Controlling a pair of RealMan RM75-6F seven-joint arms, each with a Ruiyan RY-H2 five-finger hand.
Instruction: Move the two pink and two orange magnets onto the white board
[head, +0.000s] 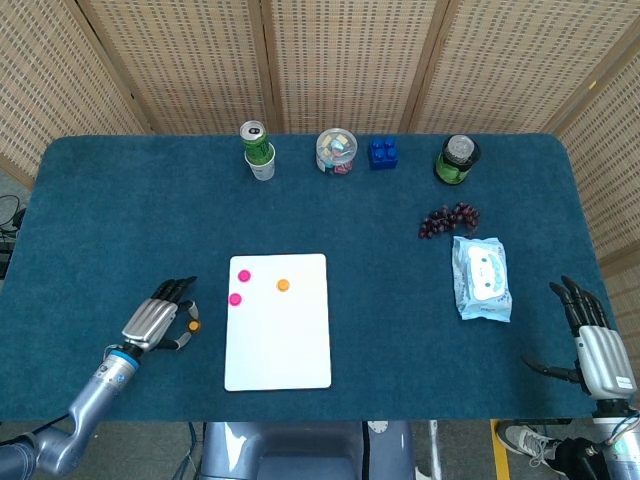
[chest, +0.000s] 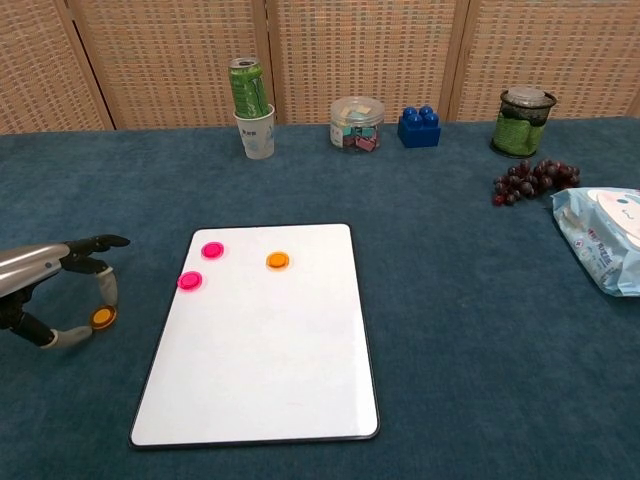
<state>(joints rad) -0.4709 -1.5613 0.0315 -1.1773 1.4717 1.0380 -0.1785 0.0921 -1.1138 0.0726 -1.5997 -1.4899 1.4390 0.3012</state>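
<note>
A white board lies flat near the table's front. On its upper left part sit two pink magnets and one orange magnet. Just left of the board, my left hand pinches the second orange magnet between thumb and a fingertip, low over the cloth. My right hand rests at the front right corner, fingers spread, holding nothing; the chest view does not show it.
Along the back edge stand a green can in a cup, a clear jar, a blue brick and a green jar. Grapes and a wipes pack lie on the right.
</note>
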